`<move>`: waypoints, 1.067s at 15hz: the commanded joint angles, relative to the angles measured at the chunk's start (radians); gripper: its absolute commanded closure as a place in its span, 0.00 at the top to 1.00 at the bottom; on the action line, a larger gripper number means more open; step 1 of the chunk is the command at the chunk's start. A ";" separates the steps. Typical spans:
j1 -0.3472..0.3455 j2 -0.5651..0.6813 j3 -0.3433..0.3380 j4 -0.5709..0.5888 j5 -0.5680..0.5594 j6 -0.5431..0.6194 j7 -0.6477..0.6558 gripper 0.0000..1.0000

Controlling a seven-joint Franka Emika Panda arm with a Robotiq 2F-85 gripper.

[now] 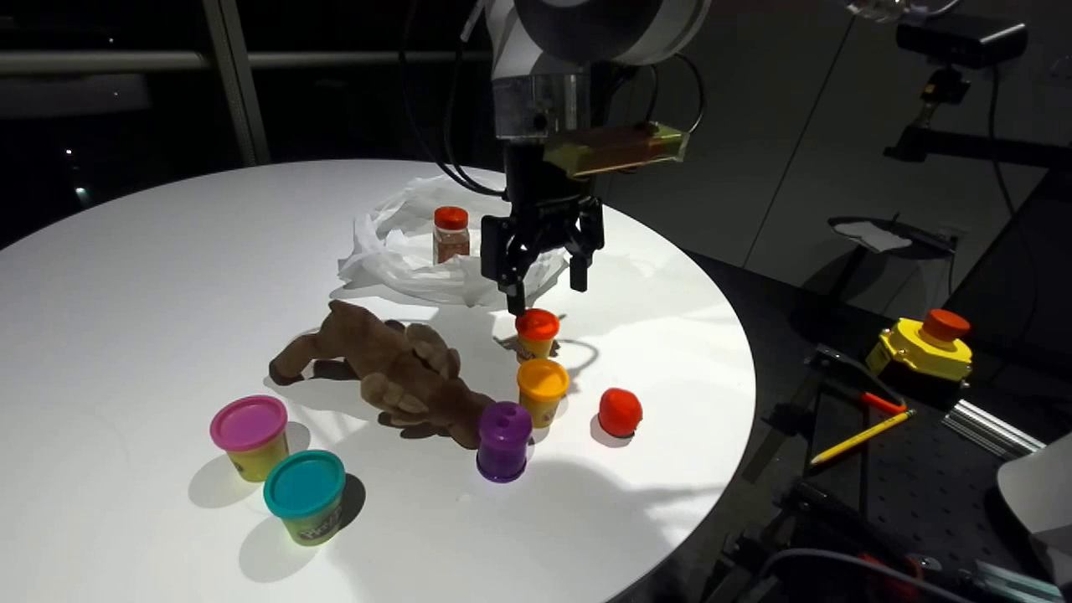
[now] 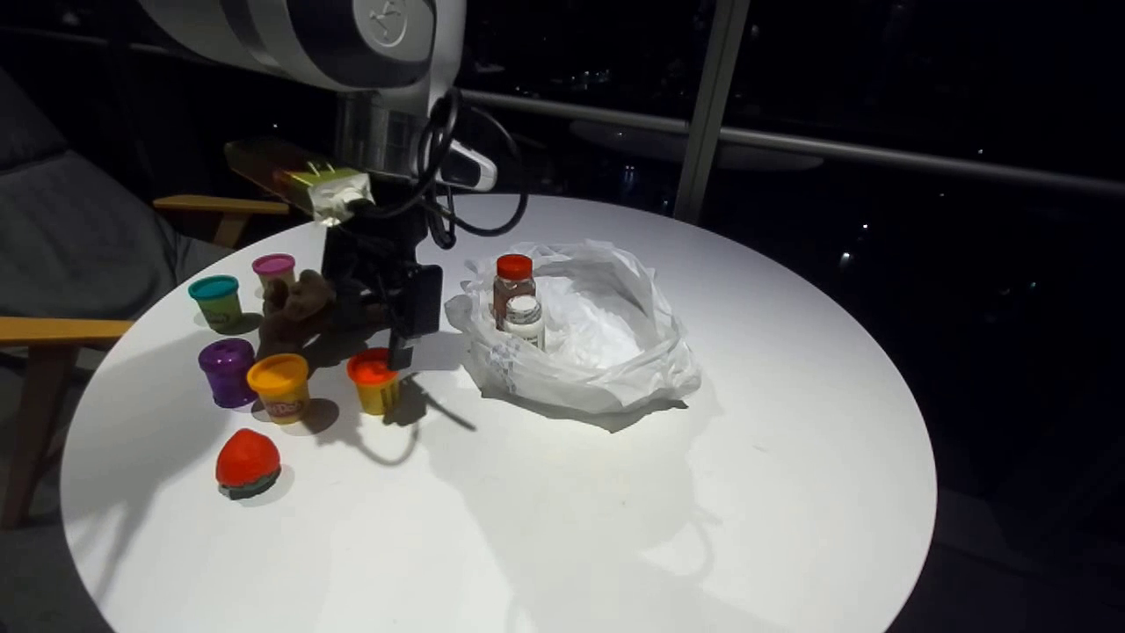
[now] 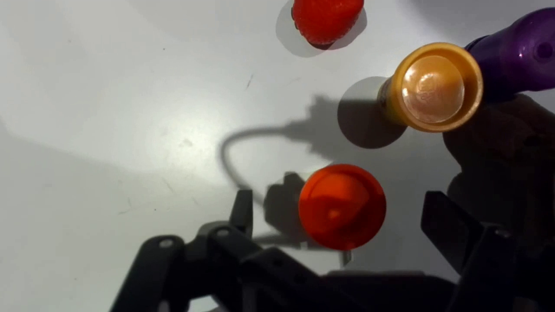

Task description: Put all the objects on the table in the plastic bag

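Closest in the wrist view, the hand point(image 3: 338, 203) hangs spread above the red-lidded cup point(image 2: 373, 389) standing on the surface point(image 2: 782, 519) outside the plastic bag point(image 2: 582, 385); likely lining up a grasp; next, lower and close.

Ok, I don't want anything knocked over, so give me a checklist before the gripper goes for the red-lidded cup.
1. Gripper open: ok, jaws wide apart.
2. Red-lidded cup upright: ok, standing on the table.
3. Cup lined up: ok, its lid shows between the fingertips in the wrist view.
4. Orange-lidded cup apart from it: ok, a gap shows in an exterior view.
5. Fingertips low enough to grip: not yet.
6. Plastic bag open: ok, mouth gaping, with a red-capped jar and a white-capped jar inside.
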State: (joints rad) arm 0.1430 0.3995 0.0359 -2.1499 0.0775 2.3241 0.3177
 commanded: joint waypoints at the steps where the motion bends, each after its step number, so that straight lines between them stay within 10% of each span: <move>1: -0.035 0.011 0.032 0.001 0.074 0.020 -0.084 1.00; 13: -0.030 0.060 0.029 -0.009 0.101 0.125 -0.113 1.00; 16: -0.022 0.065 0.023 -0.021 0.086 0.162 -0.100 0.66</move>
State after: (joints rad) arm 0.1157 0.4683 0.0553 -2.1549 0.1664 2.4383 0.2093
